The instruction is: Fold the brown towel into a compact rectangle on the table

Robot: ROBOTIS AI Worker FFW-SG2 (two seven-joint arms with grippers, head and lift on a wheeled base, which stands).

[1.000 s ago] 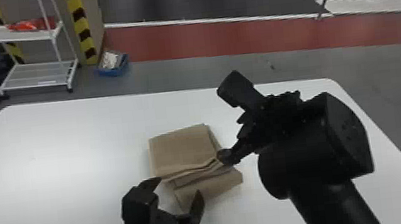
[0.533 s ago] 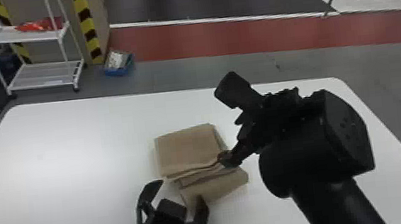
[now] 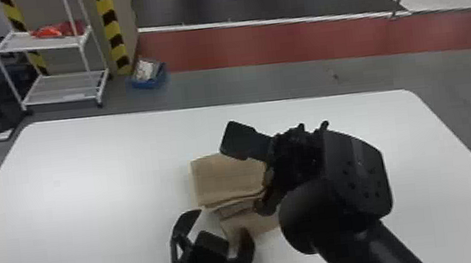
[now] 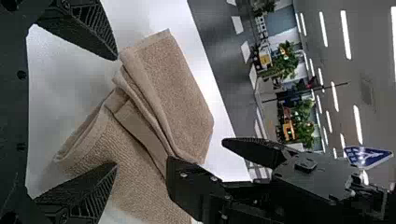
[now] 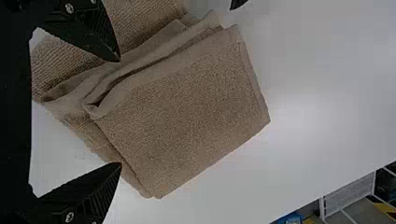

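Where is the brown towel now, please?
In the head view, the brown towel lies near the middle of the white table, between the left gripper and the right gripper, partly behind the right one.

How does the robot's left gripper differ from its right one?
The left gripper points forward, away from the robot, while the right gripper points toward the robot's left. The left gripper is by the near edge of the brown towel; the right gripper is by its right side. Both are black, their two fingers apart.
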